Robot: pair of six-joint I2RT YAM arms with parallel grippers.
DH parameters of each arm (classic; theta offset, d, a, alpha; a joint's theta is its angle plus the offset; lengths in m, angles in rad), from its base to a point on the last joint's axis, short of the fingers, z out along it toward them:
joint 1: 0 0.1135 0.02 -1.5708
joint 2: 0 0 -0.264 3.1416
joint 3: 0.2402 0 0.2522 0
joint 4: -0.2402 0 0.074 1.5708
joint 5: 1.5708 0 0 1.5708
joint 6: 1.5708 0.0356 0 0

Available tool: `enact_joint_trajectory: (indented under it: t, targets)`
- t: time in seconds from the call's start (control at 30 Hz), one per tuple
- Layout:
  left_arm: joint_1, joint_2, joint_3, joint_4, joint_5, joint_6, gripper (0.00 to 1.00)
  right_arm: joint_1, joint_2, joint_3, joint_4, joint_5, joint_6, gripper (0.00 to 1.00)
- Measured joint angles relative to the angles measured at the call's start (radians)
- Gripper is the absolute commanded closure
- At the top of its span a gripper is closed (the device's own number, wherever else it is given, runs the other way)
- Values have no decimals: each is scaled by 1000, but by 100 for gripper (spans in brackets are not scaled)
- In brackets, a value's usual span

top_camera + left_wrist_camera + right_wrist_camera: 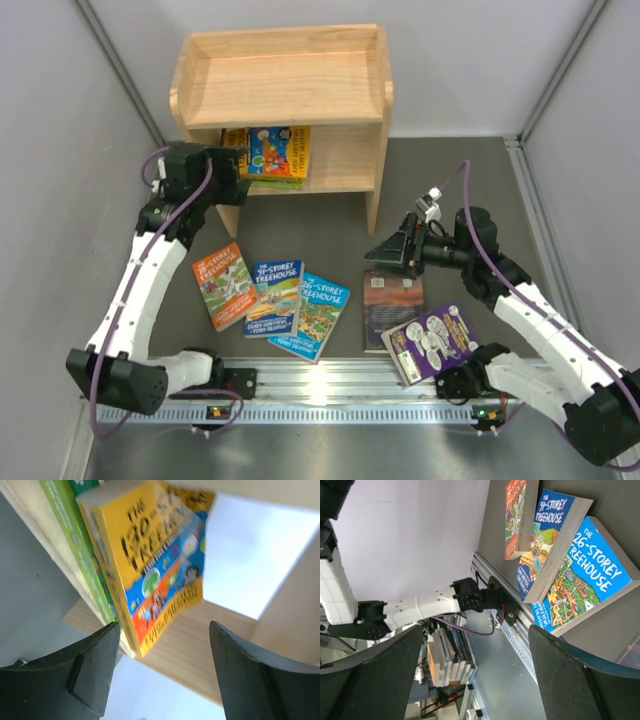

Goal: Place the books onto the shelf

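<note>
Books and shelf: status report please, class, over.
Left end effector open, empty, at shelf lower tier by yellow book. Right end effector open, empty, near dark brown book. Five books on table. No obstruction seen.

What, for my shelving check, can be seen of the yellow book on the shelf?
The yellow book is a paperback with a yellow, blue and orange cartoon cover. It lies flat on the lower tier of the shelf, cover facing up, a green book underneath it. The left gripper hangs open before it, not touching.

Lab test cell: white panels (60, 100), aluminium mounting rail (330, 385).
</note>
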Motion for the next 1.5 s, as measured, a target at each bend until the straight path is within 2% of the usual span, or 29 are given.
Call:
enact_joint_trajectory:
  t: [0.1,0.23,0.33,0.5,0.63,0.9,0.97,1.07,1.13,1.37,1.5]
  targets:
    - [0,-78,-13,-33,2,52,13,0,-3,9,-33,3,-37,14]
    - [0,-201,-62,-110,3,204,1,18,15,74,-108,29,-113,14]
    - [0,-303,-138,-192,-4,307,1,103,76,150,-140,90,-164,14]
    - [0,-473,-295,-364,-59,435,1,352,324,327,-157,174,-223,16]
    - [1,-559,-412,-436,-109,500,1,454,553,448,-167,210,-243,16]
    - [21,-500,-532,-443,-187,613,1,524,936,835,-200,243,-286,15]
    - [73,-454,-532,-423,-179,654,1,528,1011,926,-205,261,-292,15]
    - [225,-378,-550,-350,-131,726,1,531,1108,1033,-211,301,-301,15]
    - [293,-343,-570,-311,-130,756,1,535,1168,1091,-217,333,-307,15]
    - [347,-336,-652,-207,-109,791,1,563,1347,1234,-225,420,-327,14]
    - [373,-335,-731,-162,-79,771,1,568,1449,1260,-229,456,-323,14]
